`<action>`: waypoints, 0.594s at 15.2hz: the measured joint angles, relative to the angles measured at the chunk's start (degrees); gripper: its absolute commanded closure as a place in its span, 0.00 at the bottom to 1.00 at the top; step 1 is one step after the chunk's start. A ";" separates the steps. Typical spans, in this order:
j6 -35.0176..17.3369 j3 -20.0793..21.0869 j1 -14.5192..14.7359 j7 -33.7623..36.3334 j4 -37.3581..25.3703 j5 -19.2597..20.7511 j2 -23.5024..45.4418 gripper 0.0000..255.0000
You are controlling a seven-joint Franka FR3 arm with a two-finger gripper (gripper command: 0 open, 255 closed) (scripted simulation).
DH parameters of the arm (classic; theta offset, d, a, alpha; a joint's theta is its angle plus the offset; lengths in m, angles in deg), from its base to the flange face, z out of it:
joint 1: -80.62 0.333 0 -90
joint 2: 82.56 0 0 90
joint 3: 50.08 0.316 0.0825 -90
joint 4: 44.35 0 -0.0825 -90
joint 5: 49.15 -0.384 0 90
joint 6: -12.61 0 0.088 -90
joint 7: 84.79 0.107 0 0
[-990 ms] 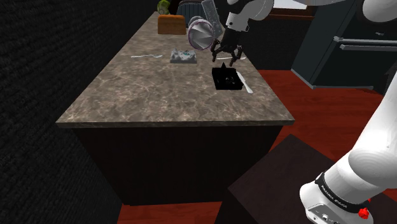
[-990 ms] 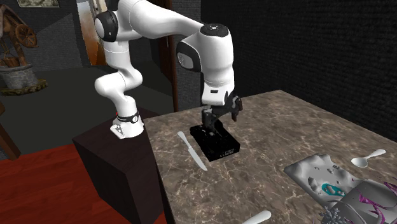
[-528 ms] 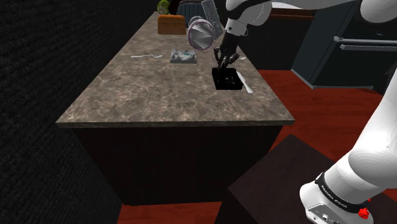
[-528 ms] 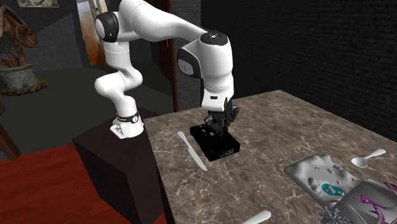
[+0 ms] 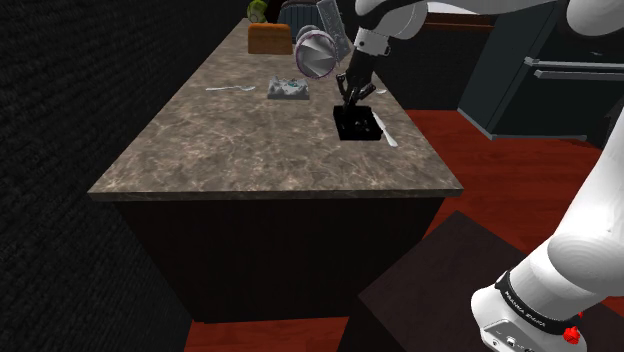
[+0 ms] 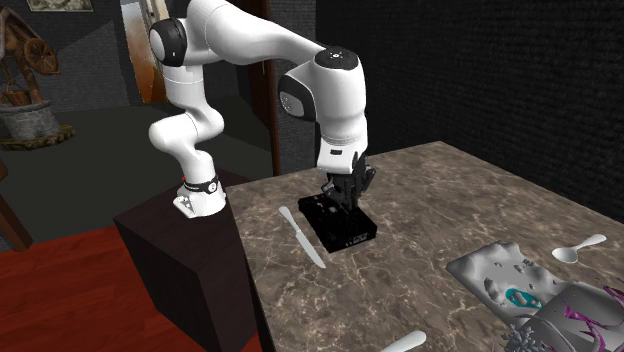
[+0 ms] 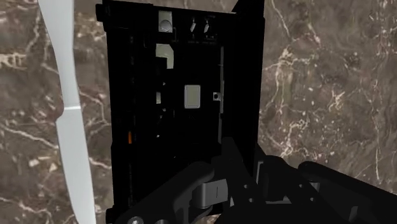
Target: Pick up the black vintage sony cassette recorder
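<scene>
One grasp in hand, and the lift not yet begun.

Reading the second exterior view from its left, you find the white knife (image 6: pixel 302 237) lying on the marble counter (image 6: pixel 420 290). Just beside it on the right, the black cassette recorder (image 6: pixel 347 230) lies flat, near the counter edge that faces the stand. The gripper (image 6: pixel 340 203) is down on the recorder, pointing at the counter. Black sits against black there, so you cannot tell how wide the pincer stands or whether it has hold of anything. I judge this the closing step. Next you need a firm clasp across the recorder's narrow width, then a straight rise clear of the knife. Well apart on the right, a grey tray (image 6: pixel 500 272) plays no part.
</scene>
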 measured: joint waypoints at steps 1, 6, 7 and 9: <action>0.57 0.00 0.02 0.21 -0.43 0.07 -0.15 1.00; 3.71 -0.07 -0.07 0.94 -3.02 0.35 -0.77 1.00; 4.41 -0.09 -0.11 1.08 -3.86 0.40 -0.65 1.00; 5.67 -0.09 -0.08 1.49 -4.69 0.51 -1.12 1.00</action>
